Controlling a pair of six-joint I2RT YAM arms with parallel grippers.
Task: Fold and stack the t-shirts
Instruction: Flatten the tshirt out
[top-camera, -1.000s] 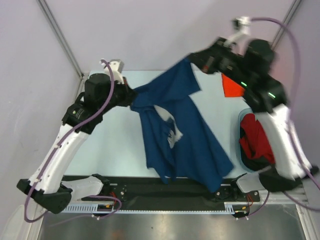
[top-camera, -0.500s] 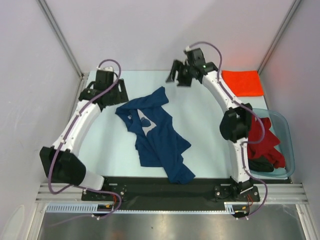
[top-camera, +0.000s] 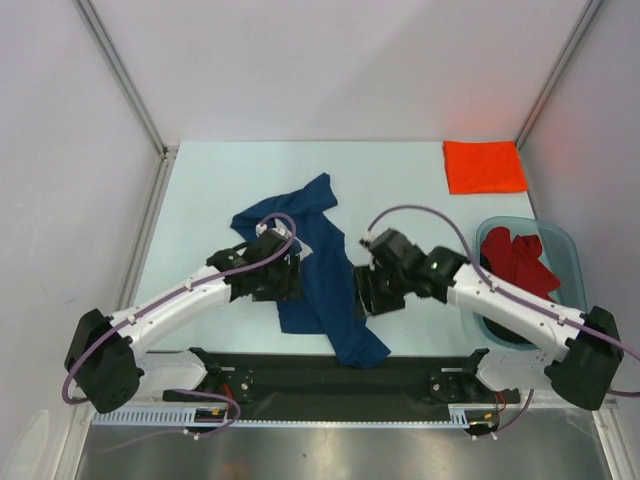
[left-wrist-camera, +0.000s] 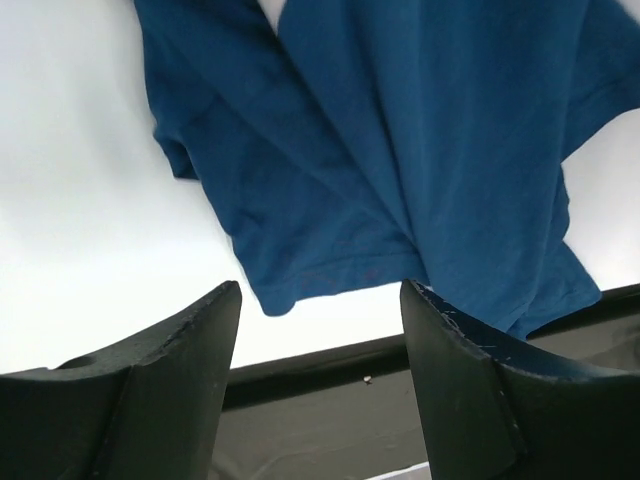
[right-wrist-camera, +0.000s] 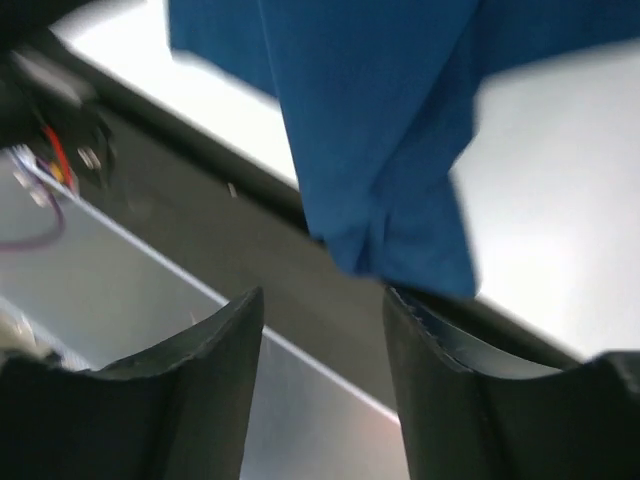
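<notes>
your navy blue t-shirt (top-camera: 325, 270) lies crumpled and unfolded in the middle of the counter (top-camera: 200, 200), running from a sleeve at the far end down to a hem that spills over the black strip (top-camera: 300, 375) at the near edge. the left tool (top-camera: 285, 278) sits low at the shirt's left edge, its fingers (left-wrist-camera: 190, 340) spread apart with nothing between them; from its wrist camera you see only bare counter and the shirt's hem past the gap. the right tool (top-camera: 366, 295) is just beside the shirt's right edge, fingers (right-wrist-camera: 430, 340) also apart and holding nothing, with the shirt's lower corner showing beyond them.

the bright orange t-shirt (top-camera: 484, 166) lies folded flat in the far right corner of the counter, well apart from both tools. to the right, the clear bluish tub (top-camera: 565, 250) holds a bunched red t-shirt (top-camera: 518, 262); the right arm crosses the tub's near part, so you cannot tell what else lies in there.
</notes>
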